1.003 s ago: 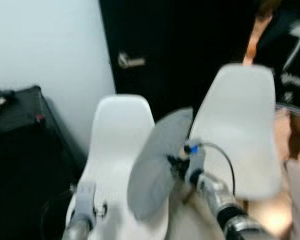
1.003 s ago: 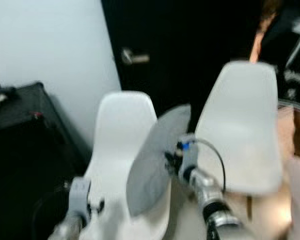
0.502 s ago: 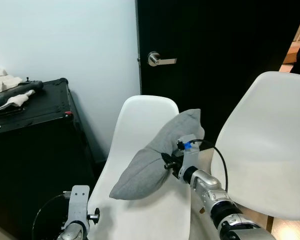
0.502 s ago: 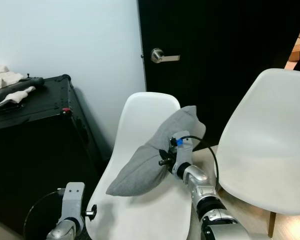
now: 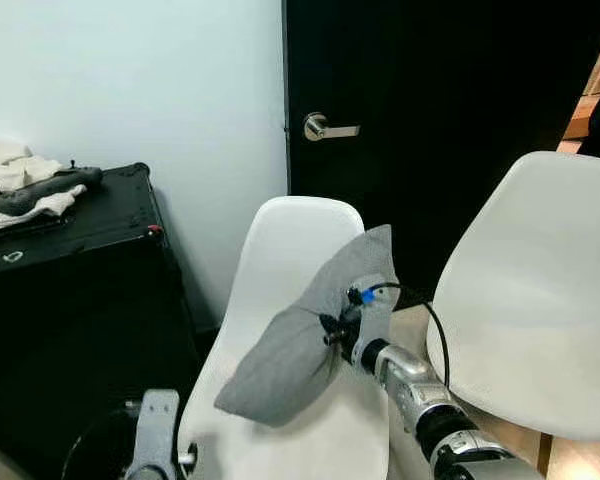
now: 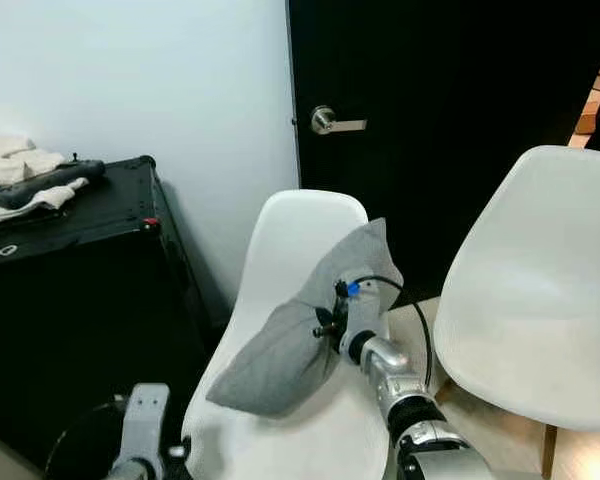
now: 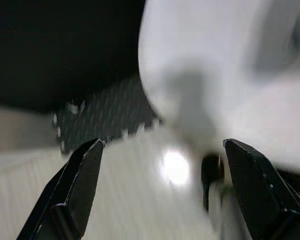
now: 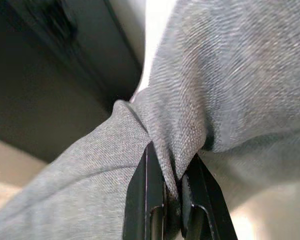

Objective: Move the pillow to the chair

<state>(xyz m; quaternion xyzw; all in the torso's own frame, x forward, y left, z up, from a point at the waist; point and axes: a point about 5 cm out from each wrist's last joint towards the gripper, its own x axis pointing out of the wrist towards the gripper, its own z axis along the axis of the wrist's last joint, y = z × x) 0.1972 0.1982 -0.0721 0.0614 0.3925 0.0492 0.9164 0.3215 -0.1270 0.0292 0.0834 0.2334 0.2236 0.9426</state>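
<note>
Showing, from largest to smallest: a black door (image 5: 450, 120) and pale wall behind two white shell chairs, the nearer chair (image 5: 290, 260) centre-left and a second chair (image 5: 540, 300) to the right, with a black case (image 5: 70, 290) at far left.

The grey pillow (image 5: 300, 345) hangs in the air just above the nearer chair's seat, in front of its backrest. Its long axis runs diagonally, the upper corner pointing up toward the backrest's right edge and the lower end drooping toward the seat's left front.

The right gripper (image 8: 172, 195) has its jaws clamped together on a pinched fold near the pillow's middle, so the pillow lies directly ahead of them.

The left gripper (image 7: 160, 195), jaws apart and empty, hangs low beside the chair's left edge; the right arm is judged the one to lower and release.
</note>
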